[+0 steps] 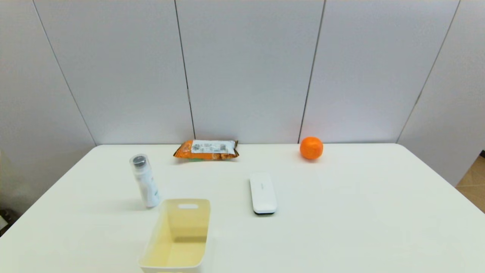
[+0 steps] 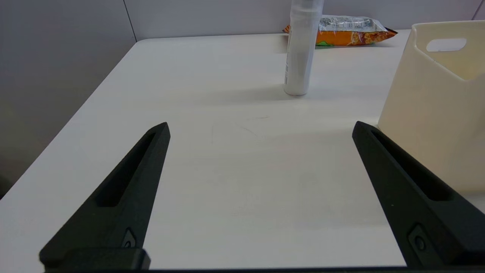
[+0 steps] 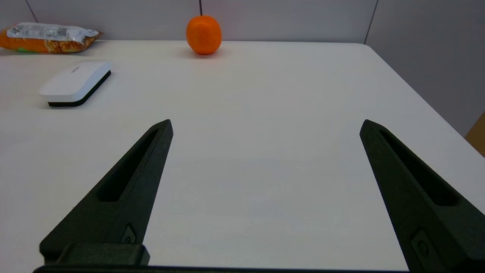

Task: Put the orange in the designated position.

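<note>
Head view: a white bench (image 1: 341,212) against pale wall panels; neither arm shows here.
Orange: the orange (image 1: 311,148) sits at the far edge of the bench, about 1 o'clock from the robot, untouched and well apart from everything else.
Right gripper: the right gripper (image 3: 265,125) hovers low over bare bench near the robot, jaws spread wide and empty, with the orange straight ahead at 12 o'clock in its wrist view.
Left gripper: the left gripper (image 2: 261,127) hangs parked over the near left of the bench, jaws wide open and empty, just beside the bin (image 2: 435,106).
Step in hand: judging by this, the reach has not begun; the target spot carries no mark.
Next move: the right arm likely needs a long forward reach, then a close around the fruit's middle.
Textures: the orange is round with dimpled skin and may roll; the snack packet (image 1: 206,149) at 12 o'clock is flat, crinkly foil; the eraser-like block (image 1: 263,193) is smooth white on a dark base; the bottle (image 1: 144,181) is a slim upright cylinder; the bin is cream plastic.
</note>
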